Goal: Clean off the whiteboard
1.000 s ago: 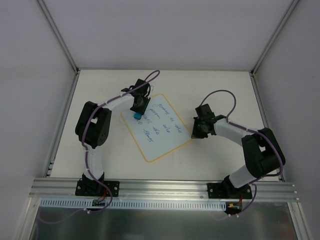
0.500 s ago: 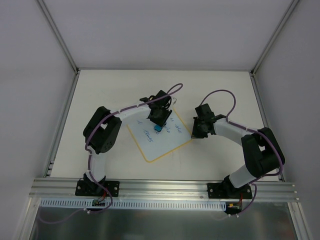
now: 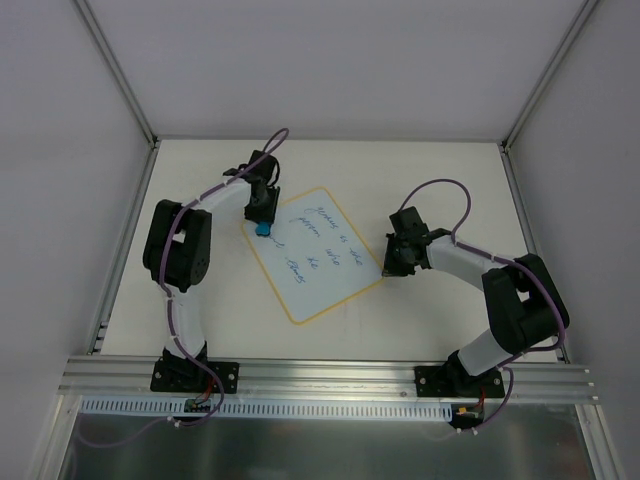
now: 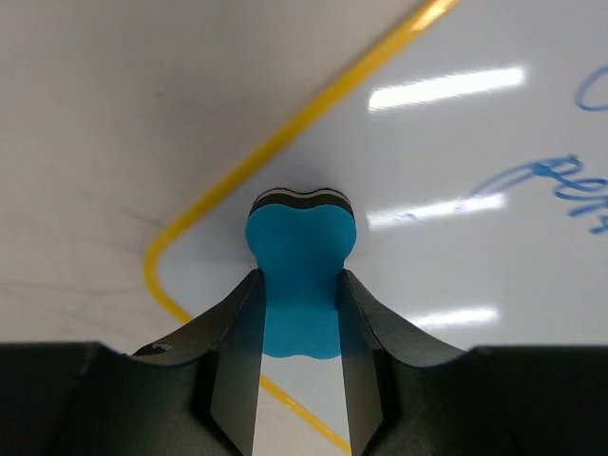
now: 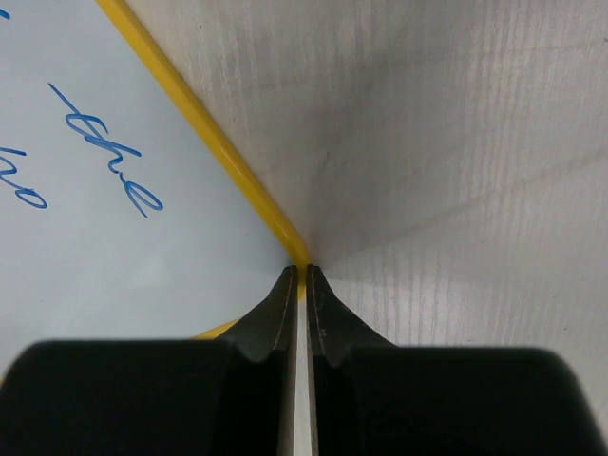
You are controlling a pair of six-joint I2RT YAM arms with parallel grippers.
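Whiteboard: lies flat near the middle of the table, turned so that its corners point roughly to 12, 3, 6 and 9 o'clock in the top view. Blue handwriting covers the central area, so by my judgement most of the erasing is not yet done.

Handling, as judged: thin, stiff and light, with a glossy face that reflects the lamps. Such a panel is likely to skate on the table under a sideways wipe. It wants bracing at an edge or corner, not lifting.

Left gripper: clamped on a blue eraser, whose soft body is pinched to a waist between the fingers. Its dark felt face meets the board just inside the yellow border at the 9 o'clock corner.

Right gripper: fingers together, nothing between them, tips set against the border at the 3 o'clock corner. Whether they bear down on the rim or only butt against it cannot be told.

Edges and room: bare table shows beyond the board towards 12 and 6 o'clock. Strokes towards 3 o'clock run at the right arm. Rounded corners and the border are where the eraser could slip off.
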